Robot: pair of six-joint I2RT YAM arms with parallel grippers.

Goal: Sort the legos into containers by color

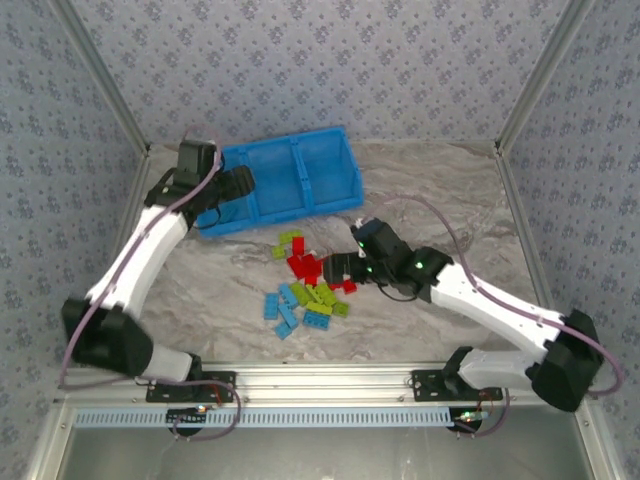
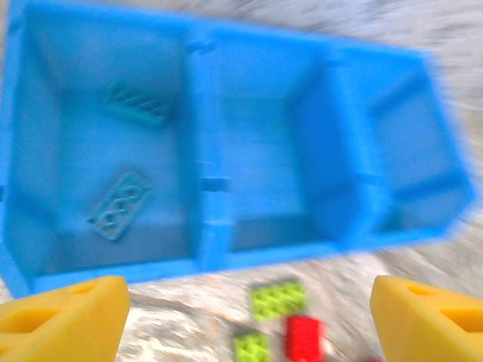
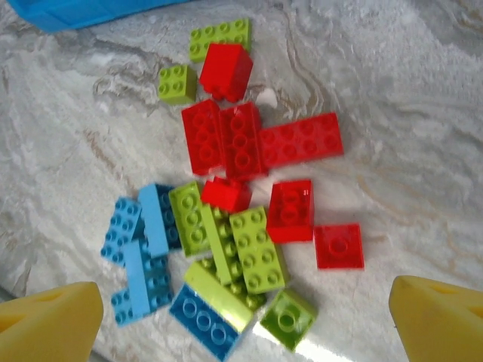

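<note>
The legos lie in a loose pile on the table, in red, lime green and light blue. The containers are three compartments of one blue tray at the back. Two light blue bricks lie in the left compartment; the other two compartments look bare. My left gripper hovers at the tray's left end, open with nothing between its yellow fingers. My right gripper hangs over the pile's right side, open and holding nothing.
Two lime bricks and a red one lie on the table just in front of the tray. Patterned walls and metal posts close in the marbled table. A metal rail runs along the near edge.
</note>
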